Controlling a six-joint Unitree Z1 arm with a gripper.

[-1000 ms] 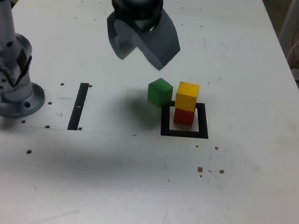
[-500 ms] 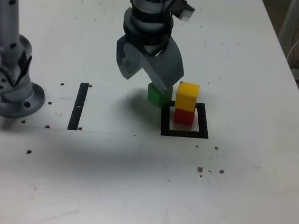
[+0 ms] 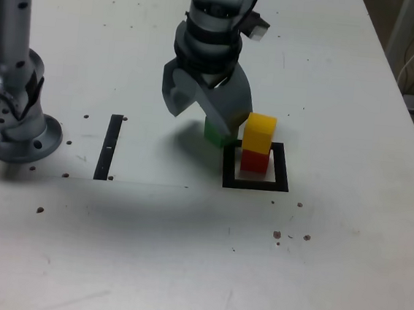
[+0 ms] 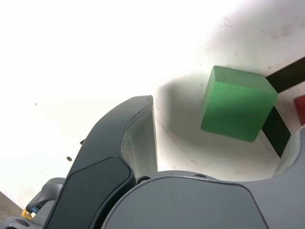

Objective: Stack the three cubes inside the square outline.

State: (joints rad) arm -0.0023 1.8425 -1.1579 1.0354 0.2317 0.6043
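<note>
The green cube (image 3: 215, 132) sits on the white counter (image 3: 313, 268) just right of centre in the exterior view, beside the upper left corner of the square outline (image 3: 255, 183), outside the border and mostly covered by the gripper (image 3: 206, 105). In the wrist view the green cube (image 4: 237, 103) shows plainly, resting flat between the two grey fingers (image 4: 119, 162) with bare counter on its left side, so the fingers are spread apart and hold nothing. Inside the outline, right of centre in the exterior view, the red cube (image 3: 255, 160) stands on the pale centre with the yellow cube (image 3: 259, 134) stacked on top of it, slightly off square. By that layout two of the three cubes appear placed, and what is left is to close on the green cube, lift it and set it on the yellow one. The near finger hides most of the green cube in the exterior view, so whether either finger touches it there cannot be told. The wrist view cuts off the second finger at the right edge and shows only a sliver of red and a piece of the black border (image 4: 286, 78). A narrow black strip (image 3: 108, 148) lies at the left, near the arm's base (image 3: 15, 133).
</note>
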